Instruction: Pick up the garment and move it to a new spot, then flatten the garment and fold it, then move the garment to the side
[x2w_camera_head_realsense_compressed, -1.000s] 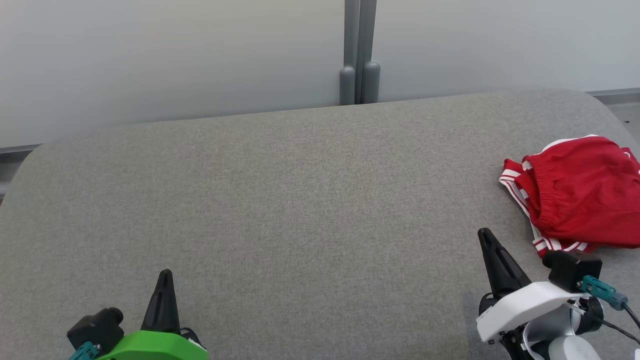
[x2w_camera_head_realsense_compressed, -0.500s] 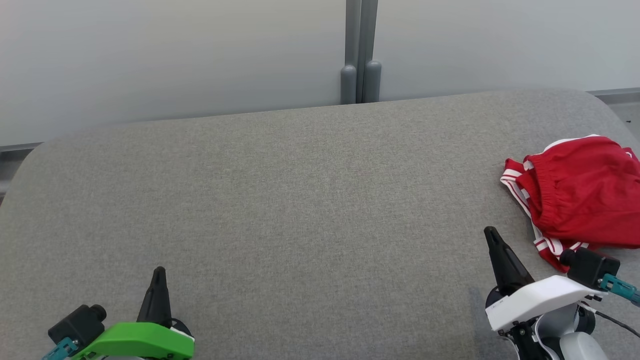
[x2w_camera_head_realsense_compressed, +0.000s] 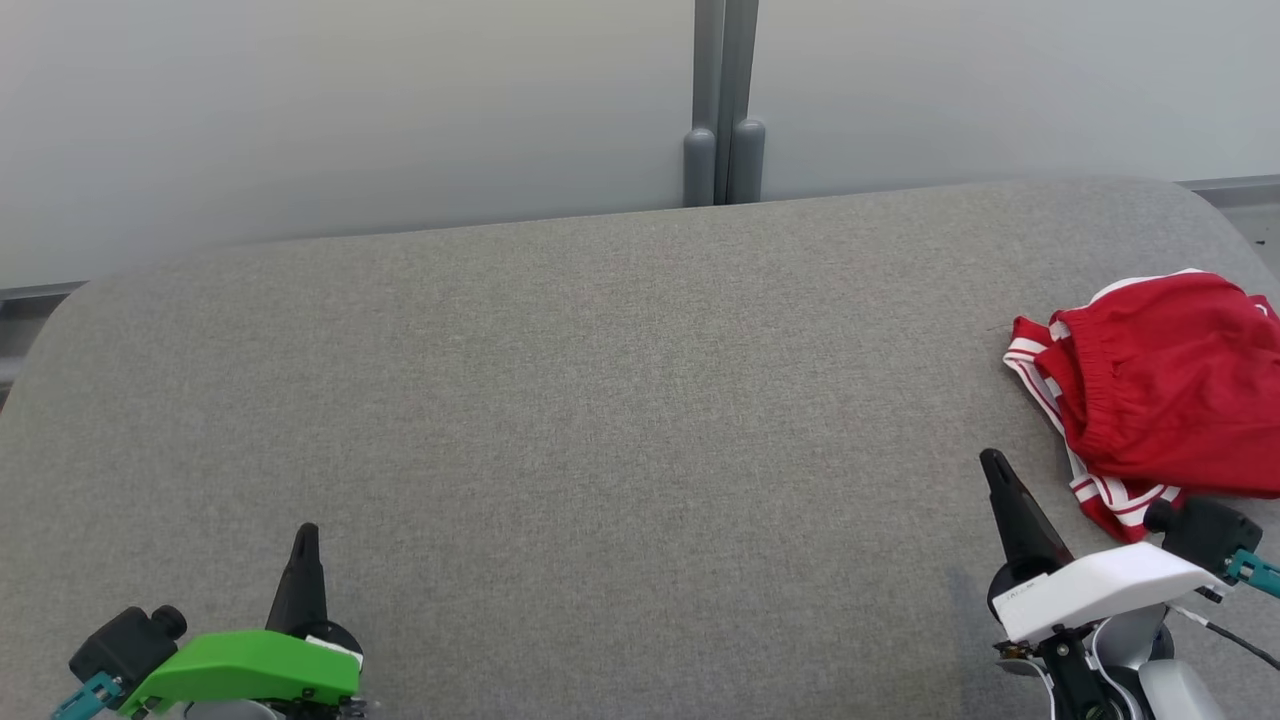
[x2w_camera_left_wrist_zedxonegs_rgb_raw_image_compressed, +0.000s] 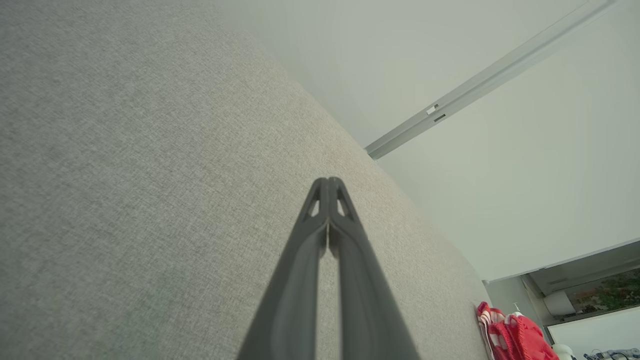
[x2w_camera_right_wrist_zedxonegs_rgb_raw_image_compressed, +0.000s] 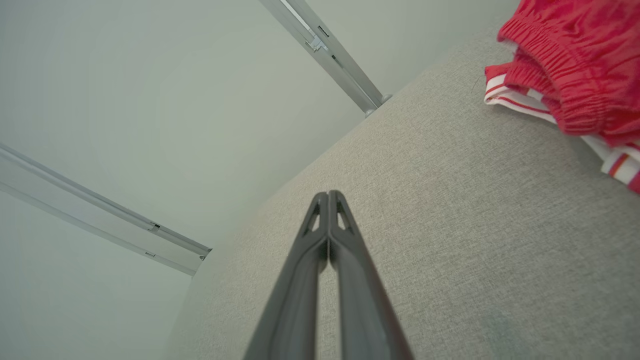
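As both arms drift slightly outward, the left gripper (x2w_camera_head_realsense_compressed: 304, 540) and right gripper (x2w_camera_head_realsense_compressed: 1000, 475) are pinched fully closed on nothing, dark tapered fingers meeting at the tips. Just right of the latter, the red garment (x2w_camera_head_realsense_compressed: 1160, 400), gathered elastic waistband and white-striped trim showing, lies loosely folded at the right of the grey woven bench (x2w_camera_head_realsense_compressed: 600, 400), its move apparently complete.

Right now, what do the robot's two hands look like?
The left gripper has long, pointed black fingers and a bright green shell; the right gripper has a white shell. Each carries a small black camera with a teal plug, and the right one trails a thin black cable.
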